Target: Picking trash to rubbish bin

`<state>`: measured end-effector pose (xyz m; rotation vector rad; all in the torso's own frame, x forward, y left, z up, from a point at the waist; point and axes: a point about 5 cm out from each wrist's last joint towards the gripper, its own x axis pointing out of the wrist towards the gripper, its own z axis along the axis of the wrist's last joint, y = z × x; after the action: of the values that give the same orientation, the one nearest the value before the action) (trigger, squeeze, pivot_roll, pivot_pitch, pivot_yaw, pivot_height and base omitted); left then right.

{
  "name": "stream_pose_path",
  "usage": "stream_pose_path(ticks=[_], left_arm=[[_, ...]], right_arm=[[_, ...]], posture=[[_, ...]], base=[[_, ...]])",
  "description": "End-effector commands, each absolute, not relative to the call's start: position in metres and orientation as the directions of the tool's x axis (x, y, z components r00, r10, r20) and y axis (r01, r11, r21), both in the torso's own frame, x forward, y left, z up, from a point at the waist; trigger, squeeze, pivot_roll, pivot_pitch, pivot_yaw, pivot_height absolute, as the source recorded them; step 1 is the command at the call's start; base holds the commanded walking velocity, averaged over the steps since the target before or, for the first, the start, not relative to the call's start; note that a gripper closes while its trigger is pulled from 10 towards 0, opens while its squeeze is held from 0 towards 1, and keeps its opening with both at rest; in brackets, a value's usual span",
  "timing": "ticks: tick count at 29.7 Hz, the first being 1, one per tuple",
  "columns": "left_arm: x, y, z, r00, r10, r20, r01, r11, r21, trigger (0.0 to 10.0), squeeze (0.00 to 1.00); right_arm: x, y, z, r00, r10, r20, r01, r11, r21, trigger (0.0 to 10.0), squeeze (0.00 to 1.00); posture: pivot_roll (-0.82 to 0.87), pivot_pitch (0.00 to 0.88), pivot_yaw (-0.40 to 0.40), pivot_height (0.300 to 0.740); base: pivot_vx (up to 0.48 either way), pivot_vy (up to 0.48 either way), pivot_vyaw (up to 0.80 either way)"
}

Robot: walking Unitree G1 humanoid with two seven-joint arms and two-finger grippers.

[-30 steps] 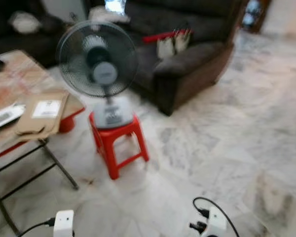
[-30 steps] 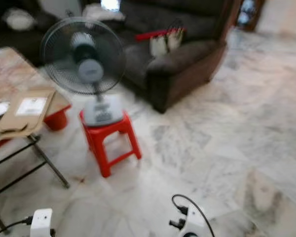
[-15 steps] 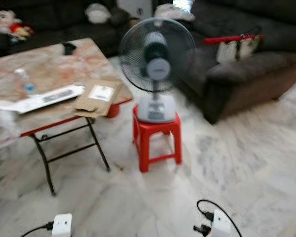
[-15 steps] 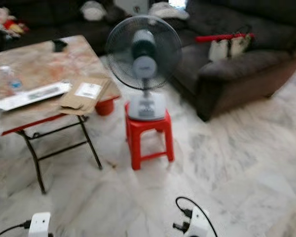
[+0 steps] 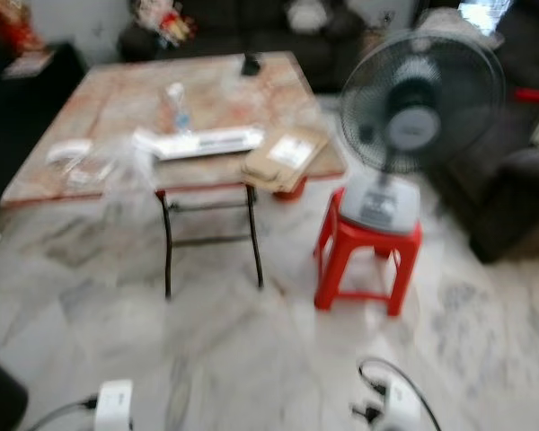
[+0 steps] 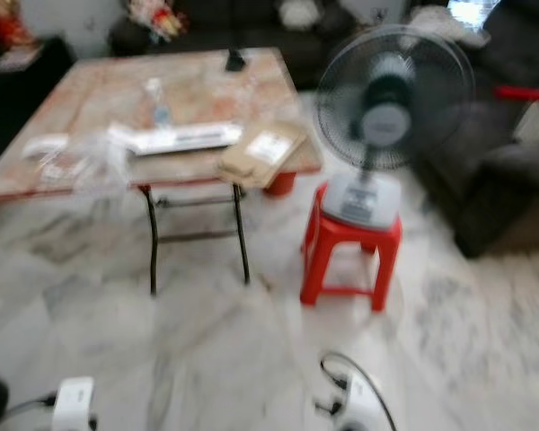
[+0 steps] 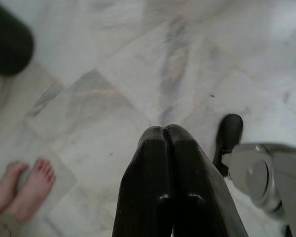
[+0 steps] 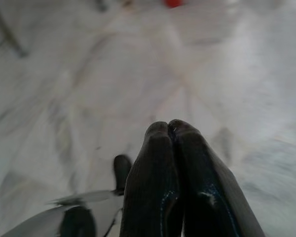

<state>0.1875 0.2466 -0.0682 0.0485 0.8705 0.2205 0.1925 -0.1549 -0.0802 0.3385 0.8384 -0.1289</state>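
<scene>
Two pincers low over grey-veined marble floor: I read left pincer pressed closed, empty; right pincer likewise closed, empty. Head views blurred. Folding bench with reddish marbled top ahead-left; on it clear plastic bottle, flat brown cardboard parcel at near corner, crumpled clear plastic wrap at front edge. Grey table fan atop red plastic stool, right of bench. Person's bare feet on floor near left pincer.

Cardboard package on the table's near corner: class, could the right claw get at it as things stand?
Probably not. The right claw, shut, hangs low over the floor, and the cardboard package lies up on the table, apparently well ahead. The robot would likely need to step closer.
</scene>
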Motion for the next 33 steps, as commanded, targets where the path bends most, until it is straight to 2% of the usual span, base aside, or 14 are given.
stream_pose_path(ticks=[1,11,16,25,26,31,33], left_arm=[[0.180,0.247,-0.072,0.604,0.213,-0.768,-0.168,0.976,0.138,10.0,0.00],[0.181,0.250,-0.070,0.610,0.224,-0.760,-0.177,0.974,0.144,10.0,0.00],[0.201,0.249,-0.059,0.682,0.223,-0.697,-0.159,0.975,0.156,10.0,0.00],[0.228,0.238,-0.042,0.782,0.174,-0.599,-0.065,0.978,0.199,10.0,0.00],[0.238,0.236,-0.034,0.815,0.164,-0.556,-0.059,0.978,0.202,10.0,0.00],[0.255,0.233,-0.019,0.867,0.142,-0.478,-0.034,0.973,0.227,10.0,0.00],[0.271,0.228,-0.005,0.907,0.128,-0.402,-0.041,0.975,0.217,10.0,0.00]], right_arm=[[0.188,-0.161,-0.082,0.654,0.004,-0.757,0.256,0.940,0.226,10.0,0.00],[0.191,-0.160,-0.081,0.658,0.011,-0.753,0.245,0.942,0.228,10.0,0.00],[0.199,-0.162,-0.077,0.679,0.010,-0.734,0.244,0.940,0.238,10.0,0.00],[0.238,-0.163,-0.051,0.791,0.027,-0.611,0.148,0.961,0.234,10.0,0.00],[0.248,-0.163,-0.043,0.817,0.033,-0.576,0.132,0.961,0.244,10.0,0.00],[0.269,-0.157,-0.025,0.867,0.073,-0.493,0.059,0.968,0.246,10.0,0.00],[0.287,-0.149,-0.008,0.905,0.101,-0.412,0.004,0.969,0.246,10.0,0.00]], posture=[[0.04,0.098,0.042,0.740],[0.05,0.099,0.040,0.740],[0.06,0.105,0.030,0.740],[0.04,0.111,0.027,0.740],[0.04,0.110,0.027,0.740],[0.05,0.109,0.028,0.740],[0.06,0.108,0.026,0.740]], base=[[0.000,0.000,0.80],[0.000,0.000,0.80],[0.000,0.000,0.00],[0.000,0.000,0.00],[0.000,0.000,0.00],[0.000,0.000,0.00],[0.000,0.000,0.00]])
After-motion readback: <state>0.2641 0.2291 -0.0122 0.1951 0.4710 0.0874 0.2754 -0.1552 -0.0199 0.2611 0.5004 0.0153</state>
